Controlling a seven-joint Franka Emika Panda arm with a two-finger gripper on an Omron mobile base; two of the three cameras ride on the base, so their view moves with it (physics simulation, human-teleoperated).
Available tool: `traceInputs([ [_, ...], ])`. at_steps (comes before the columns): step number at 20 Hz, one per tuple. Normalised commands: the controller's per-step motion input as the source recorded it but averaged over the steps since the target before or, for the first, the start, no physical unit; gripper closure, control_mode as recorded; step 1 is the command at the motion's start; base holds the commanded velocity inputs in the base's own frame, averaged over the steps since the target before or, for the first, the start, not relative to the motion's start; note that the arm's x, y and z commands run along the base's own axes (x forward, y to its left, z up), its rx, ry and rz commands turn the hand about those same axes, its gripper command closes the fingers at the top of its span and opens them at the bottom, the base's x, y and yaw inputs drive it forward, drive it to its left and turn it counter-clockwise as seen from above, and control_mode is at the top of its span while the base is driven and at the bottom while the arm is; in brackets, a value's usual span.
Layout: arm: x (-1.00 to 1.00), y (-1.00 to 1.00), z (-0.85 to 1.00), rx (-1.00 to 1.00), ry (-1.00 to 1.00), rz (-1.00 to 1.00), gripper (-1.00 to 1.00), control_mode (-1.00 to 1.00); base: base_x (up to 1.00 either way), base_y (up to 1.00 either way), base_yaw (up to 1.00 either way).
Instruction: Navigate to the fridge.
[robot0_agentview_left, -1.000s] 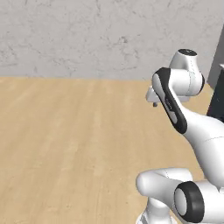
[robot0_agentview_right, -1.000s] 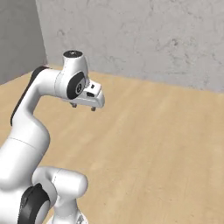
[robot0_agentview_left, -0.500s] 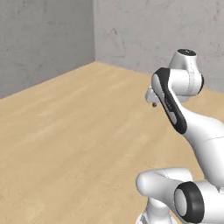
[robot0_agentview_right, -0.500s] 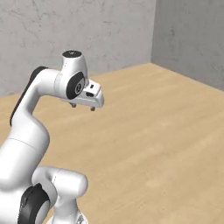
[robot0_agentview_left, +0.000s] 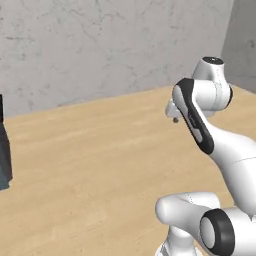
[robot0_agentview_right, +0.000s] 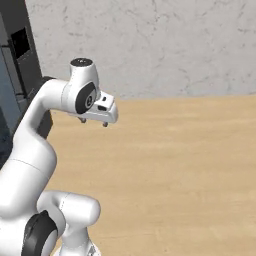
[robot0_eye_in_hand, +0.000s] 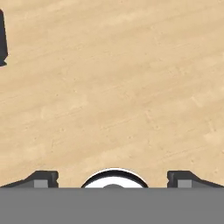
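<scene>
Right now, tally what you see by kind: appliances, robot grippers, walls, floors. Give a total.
Appliances: 1, the fridge, dark, at the left edge of the right base view.
Grippers: 1, the gripper, open, holding nothing.
Walls: 2, the grey walls.
Floors: 1, the wooden floor.
Total: 5

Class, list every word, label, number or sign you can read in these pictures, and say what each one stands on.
No readable text anywhere.
The black rectangular panel on the tall dark grey fridge: blank.
The grey concrete walls and light wooden floor: unmarked.
The white robot arm: no label or number.
</scene>
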Motion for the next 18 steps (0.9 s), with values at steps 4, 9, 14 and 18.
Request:
traceInputs([
  [4,0.00,0.00,0.00,0.00,0.00,0.00,-1.00,1.00,0.99,-0.17,0.64],
  [9,0.00,0.00,0.00,0.00,0.00,0.00,-1.00,1.00,1.00,-0.34,0.38],
  [14,0.00,0.00,0.00,0.00,0.00,0.00,-1.00,1.00,1.00,-0.60,0.25],
  [18,0.00,0.00,0.00,0.00,0.00,0.00,-1.00,1.00,1.00,-0.62,0.22],
])
